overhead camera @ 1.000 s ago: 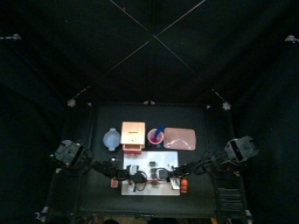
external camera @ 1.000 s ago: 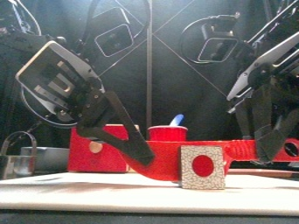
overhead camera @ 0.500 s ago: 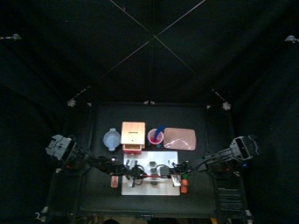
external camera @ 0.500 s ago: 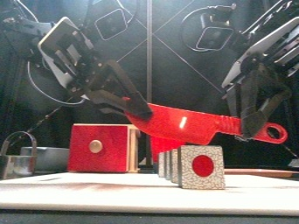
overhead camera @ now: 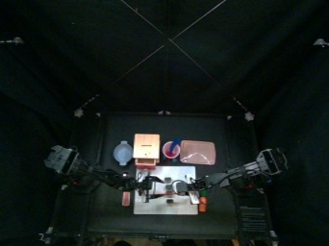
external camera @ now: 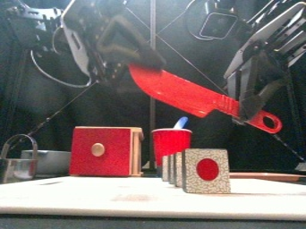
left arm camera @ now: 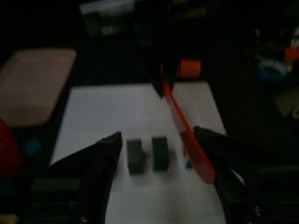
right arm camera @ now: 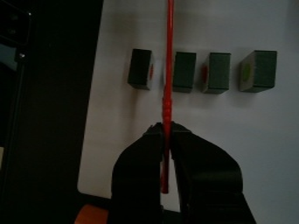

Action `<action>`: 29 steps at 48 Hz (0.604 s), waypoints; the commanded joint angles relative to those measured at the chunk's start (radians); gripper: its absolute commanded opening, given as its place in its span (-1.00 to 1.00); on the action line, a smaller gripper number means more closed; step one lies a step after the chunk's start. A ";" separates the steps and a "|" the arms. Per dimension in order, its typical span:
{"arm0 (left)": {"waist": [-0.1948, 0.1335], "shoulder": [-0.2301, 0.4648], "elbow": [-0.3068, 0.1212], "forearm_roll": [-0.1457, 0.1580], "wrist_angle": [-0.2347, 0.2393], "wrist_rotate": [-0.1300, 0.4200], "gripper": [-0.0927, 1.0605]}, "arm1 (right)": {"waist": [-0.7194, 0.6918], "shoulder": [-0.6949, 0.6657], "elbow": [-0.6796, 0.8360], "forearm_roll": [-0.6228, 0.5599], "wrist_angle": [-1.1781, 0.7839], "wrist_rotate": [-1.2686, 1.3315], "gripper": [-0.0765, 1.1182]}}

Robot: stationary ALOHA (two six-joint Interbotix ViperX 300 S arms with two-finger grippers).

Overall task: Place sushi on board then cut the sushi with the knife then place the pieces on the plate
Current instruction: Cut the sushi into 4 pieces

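Standing apart in a row on the white cutting board [right arm camera: 117, 114], four sushi pieces [right arm camera: 218, 72] sit under the red knife [external camera: 180, 88], which the right gripper [right arm camera: 167, 133] clamps; the left gripper [left arm camera: 156, 137] hangs spread wide beside the blade. Beyond the board: blue-grey bowl [overhead camera: 122, 152] at 10 o'clock, wooden box [overhead camera: 145, 149] at 11, red cup [overhead camera: 171, 148] at 12, pink tray [overhead camera: 197, 151] at 1.

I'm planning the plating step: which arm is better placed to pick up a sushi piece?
Left, probably. The left gripper hangs open above the sushi pieces with nothing in it, while the right gripper is shut on the red knife.
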 commanded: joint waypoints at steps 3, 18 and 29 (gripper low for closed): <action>0.006 -0.114 0.052 0.003 -0.084 -0.002 0.83 | -0.020 -0.043 -0.020 0.002 0.034 -0.002 -0.34; 0.006 -0.186 0.152 0.002 -0.213 -0.002 0.83 | -0.034 -0.112 0.003 0.072 0.083 0.000 -0.34; 0.014 -0.167 0.160 0.003 -0.222 0.000 0.83 | -0.086 -0.282 0.086 0.291 0.138 0.077 -0.34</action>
